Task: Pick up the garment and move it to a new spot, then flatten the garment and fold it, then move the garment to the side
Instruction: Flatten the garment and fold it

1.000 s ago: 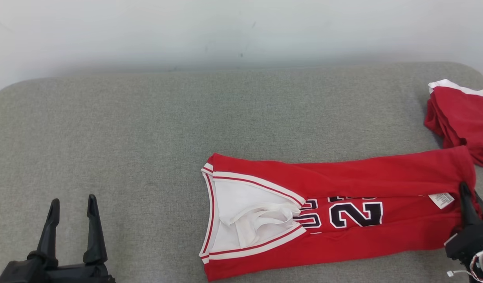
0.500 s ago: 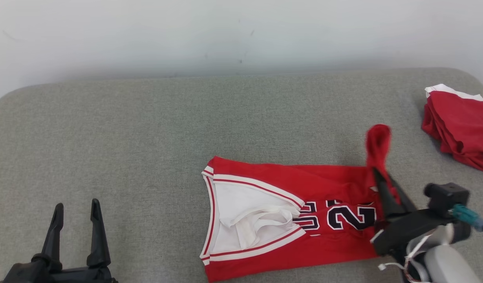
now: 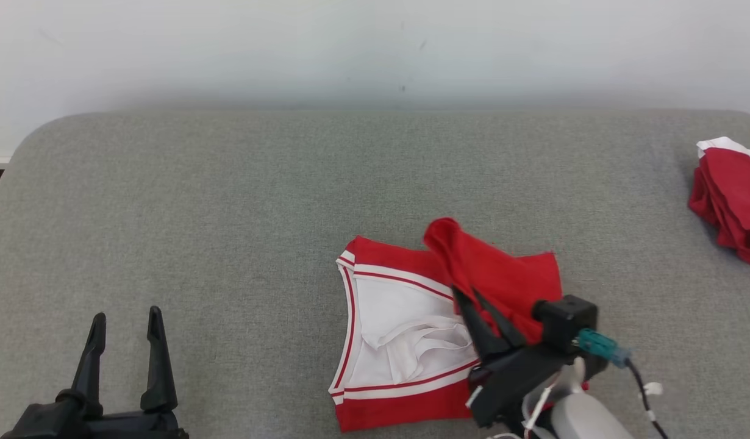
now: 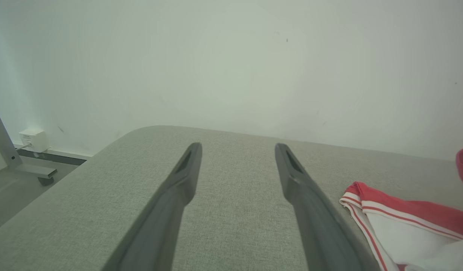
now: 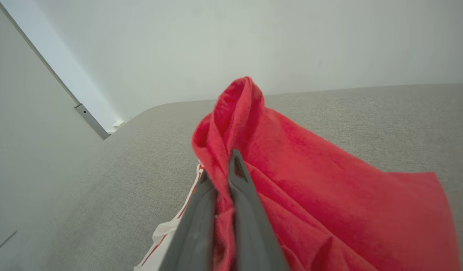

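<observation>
A pale wall (image 3: 375,49) stands behind a broad grey padded bench (image 3: 228,201) with rounded far corners; on the bench, right of the middle and toward the near edge, lies the red garment (image 3: 405,305), a jersey with white and red trim at its neck opening and its white lining facing up; its right part is lifted off the bench and doubled leftward over the rest, so a loose red fold rises above the trim; a second red cloth (image 3: 732,195) with a white edge (bunched, well apart from the jersey) sits at the bench's far right; the right hand (image 3: 466,294) reaches in from the lower right, its two dark fingers pressed together with the red fabric pinched between them, as the right wrist view shows plainly; the left hand (image 3: 127,314) sits at the lower left, fingers spread wide with nothing between them, over bare bench well apart from the jersey; a small white box (image 4: 34,138) sits at the foot of the wall in the left wrist view.
</observation>
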Motion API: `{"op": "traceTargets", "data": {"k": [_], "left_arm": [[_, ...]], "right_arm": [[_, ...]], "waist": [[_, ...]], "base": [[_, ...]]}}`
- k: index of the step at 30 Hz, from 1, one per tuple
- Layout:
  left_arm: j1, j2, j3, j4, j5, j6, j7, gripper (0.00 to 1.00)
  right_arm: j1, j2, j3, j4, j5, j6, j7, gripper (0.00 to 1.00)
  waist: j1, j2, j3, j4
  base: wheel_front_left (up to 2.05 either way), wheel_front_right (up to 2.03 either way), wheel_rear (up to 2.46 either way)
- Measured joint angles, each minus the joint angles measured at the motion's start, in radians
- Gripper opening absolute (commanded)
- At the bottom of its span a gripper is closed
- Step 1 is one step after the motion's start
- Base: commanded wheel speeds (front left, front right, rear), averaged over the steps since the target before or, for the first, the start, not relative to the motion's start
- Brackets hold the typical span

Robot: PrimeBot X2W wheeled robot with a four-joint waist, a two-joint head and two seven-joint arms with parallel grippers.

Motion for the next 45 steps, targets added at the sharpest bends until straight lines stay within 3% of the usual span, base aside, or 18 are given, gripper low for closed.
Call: {"op": "traceTargets", "data": {"k": [8, 18, 19, 20, 21, 29, 35, 45], "left_arm": [[-0.016, 0.000, -0.011, 0.005, -0.001, 0.000, 0.000, 1.00], [-0.040, 0.000, -0.025, 0.018, -0.008, 0.007, 0.000, 1.00], [-0.041, 0.000, -0.025, 0.021, -0.008, 0.007, 0.000, 1.00], [-0.042, 0.000, -0.026, 0.023, -0.010, 0.005, 0.000, 1.00], [-0.043, 0.000, -0.025, 0.025, -0.010, 0.003, 0.000, 1.00], [-0.040, 0.000, -0.014, 0.031, -0.008, 0.001, 0.000, 1.00], [-0.031, 0.000, -0.016, 0.028, 0.000, 0.000, 0.000, 1.00], [-0.005, 0.000, -0.014, 0.027, 0.009, 0.000, 0.000, 1.00]], "right_arm": [[-0.068, 0.050, 0.083, 0.087, 0.015, 0.000, -0.047, 0.00], [-0.148, 0.058, 0.209, 0.180, 0.130, 0.000, -0.111, 0.00], [-0.156, 0.058, 0.218, 0.191, 0.134, 0.000, -0.119, 0.24], [-0.163, 0.058, 0.228, 0.200, 0.139, 0.000, -0.126, 0.91], [-0.169, 0.058, 0.237, 0.206, 0.152, 0.000, -0.130, 1.00], [-0.206, 0.059, 0.183, 0.221, 0.113, 0.000, -0.179, 1.00], [-0.181, 0.038, 0.027, 0.135, 0.006, 0.000, -0.184, 1.00], [0.027, -0.034, -0.185, -0.037, -0.102, 0.000, -0.184, 1.00]], "waist": [[0.0000, 0.0000, 0.019, 0.021], [0.0001, 0.0000, 0.041, 0.039], [0.0001, 0.0000, 0.043, 0.040], [0.0001, 0.0001, 0.043, 0.040], [0.0001, 0.0000, 0.043, 0.040], [0.0000, 0.0000, 0.021, 0.020], [0.0000, 0.0000, -0.003, -0.003], [0.0000, 0.0000, -0.048, -0.034]], "base": [[0.00, 0.00, 0.00], [0.00, 0.00, 0.00], [0.00, 0.00, 0.00], [0.00, 0.00, 0.00], [0.00, 0.00, 0.00], [0.00, 0.00, 0.00], [0.00, 0.00, 0.00], [0.00, 0.00, 0.00]]}}
